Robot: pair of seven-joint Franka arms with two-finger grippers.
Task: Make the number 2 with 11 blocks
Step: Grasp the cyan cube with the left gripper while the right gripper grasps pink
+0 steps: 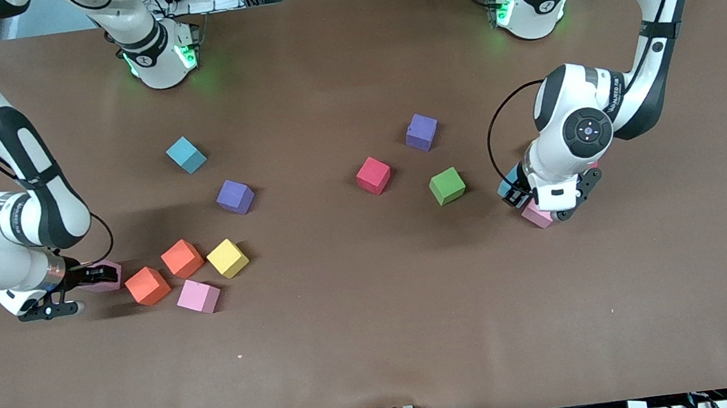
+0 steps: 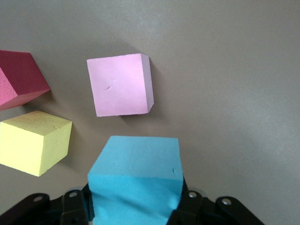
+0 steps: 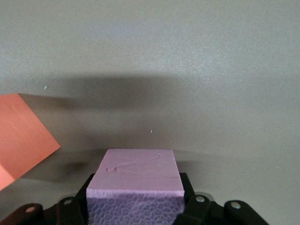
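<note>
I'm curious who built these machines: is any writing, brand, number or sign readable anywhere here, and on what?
Nothing can be read with certainty.
Lettering on the left arm, near its wrist: too small to read.
Lettering on the right arm, near its wrist: too blurred to read.
The cubes, such as the red block: no marks.
The table: no writing.

I watched a brown table (image 1: 380,340) carrying loose blocks. Near its middle sat a red block (image 1: 373,175), with a purple one (image 1: 421,132) at its one o'clock, a green one (image 1: 447,185) at four o'clock, and a violet one (image 1: 235,196) at nine. Two orange blocks (image 1: 164,271), a yellow block (image 1: 227,257) and a pink block (image 1: 198,296) clustered at its eight o'clock.
</note>
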